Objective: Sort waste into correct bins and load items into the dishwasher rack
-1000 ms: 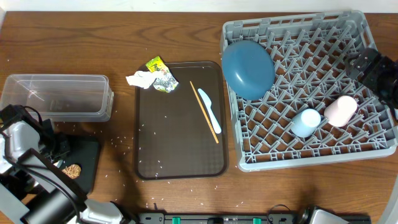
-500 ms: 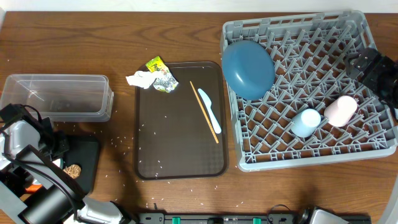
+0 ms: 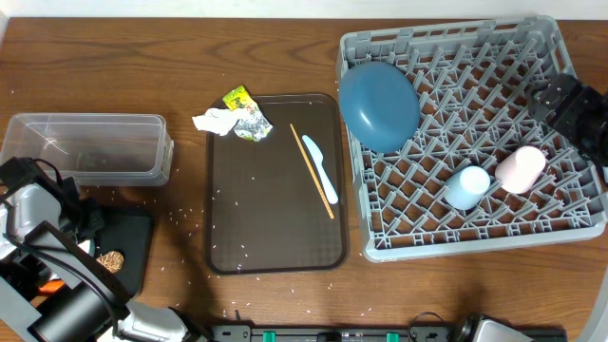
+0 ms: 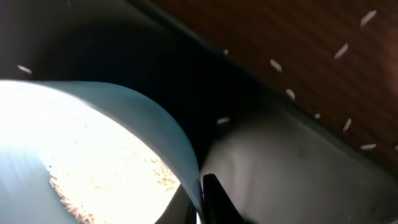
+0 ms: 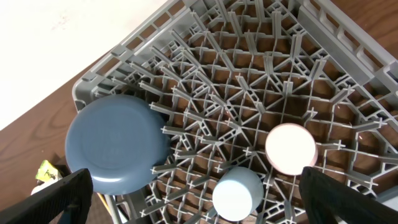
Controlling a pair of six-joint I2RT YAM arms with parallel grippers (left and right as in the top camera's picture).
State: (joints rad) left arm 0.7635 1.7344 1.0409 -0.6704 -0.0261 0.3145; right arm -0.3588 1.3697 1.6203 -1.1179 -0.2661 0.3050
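- At the far left of the bench [image 3: 190,57] the clear tub [image 3: 85,147] is seen. It is long, see-through and rounded at the corners.
- Just below it the black tray [image 3: 133,237] is placed, and a brown food lump [image 3: 111,258] is lying in it.
- The left gripper [image 4: 205,208] is pressed together on the rim of the white bowl [image 4: 93,137], close to the wall of the black tray. The bowl is pale blue outside, and white rice grains [image 4: 112,180] are stuck inside it.
- At the upper left corner of the brown serving tray [image 3: 275,218] the crumpled white paper [image 3: 214,121], the yellow-green wrapper [image 3: 237,98] and the silvery wrapper [image 3: 254,125] are gathered.
- Further right on this tray the thin wooden chopstick [image 3: 297,140] and the pale blue knife [image 3: 323,176] are laid side by side, touching.
- In the grey dishwasher rack [image 3: 456,245] the round blue plate [image 3: 379,104] is set in the left corner. The light blue cup [image 3: 467,186] and the pink cup [image 3: 521,168] are standing just beside each other.
- The right gripper [image 5: 196,177] is spread wide above the rack, and nothing is held in it.
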